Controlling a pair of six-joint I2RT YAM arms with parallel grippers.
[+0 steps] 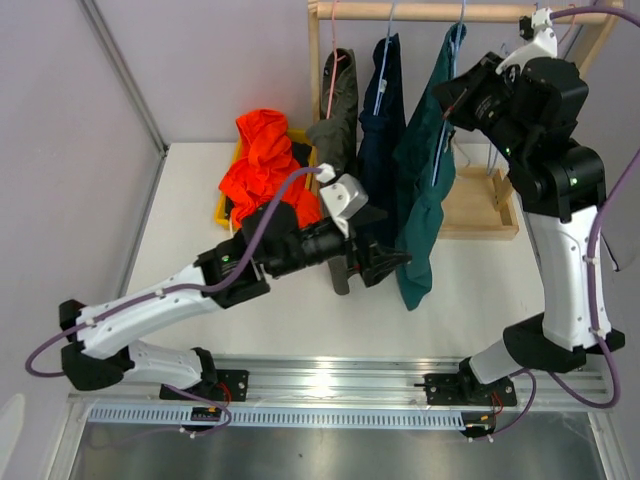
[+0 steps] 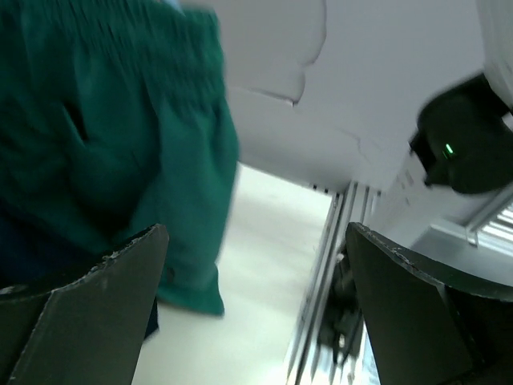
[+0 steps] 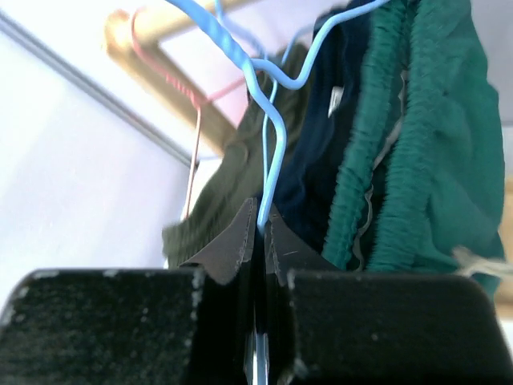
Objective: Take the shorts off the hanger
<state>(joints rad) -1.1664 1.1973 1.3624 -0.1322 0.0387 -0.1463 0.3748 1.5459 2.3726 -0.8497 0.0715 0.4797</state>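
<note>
Three pairs of shorts hang on the wooden rack [image 1: 420, 12]: olive-grey shorts [image 1: 340, 110], navy blue shorts [image 1: 382, 120] and teal green shorts [image 1: 425, 170]. My right gripper [image 3: 260, 220] is shut on the light blue wire hanger [image 3: 272, 144] of the teal shorts [image 3: 417, 160], up near the rail. My left gripper [image 1: 385, 262] is open and empty, low beside the teal shorts' hem [image 2: 192, 265], not touching it. Bright orange shorts [image 1: 265, 160] lie heaped on black shorts [image 1: 300, 152] in a yellow bin [image 1: 226, 205].
The rack's wooden base [image 1: 480, 205] sits on the white table at the back right. A pink hanger [image 3: 192, 152] holds the olive shorts. The metal rail with the arm bases [image 1: 330, 385] runs along the near edge.
</note>
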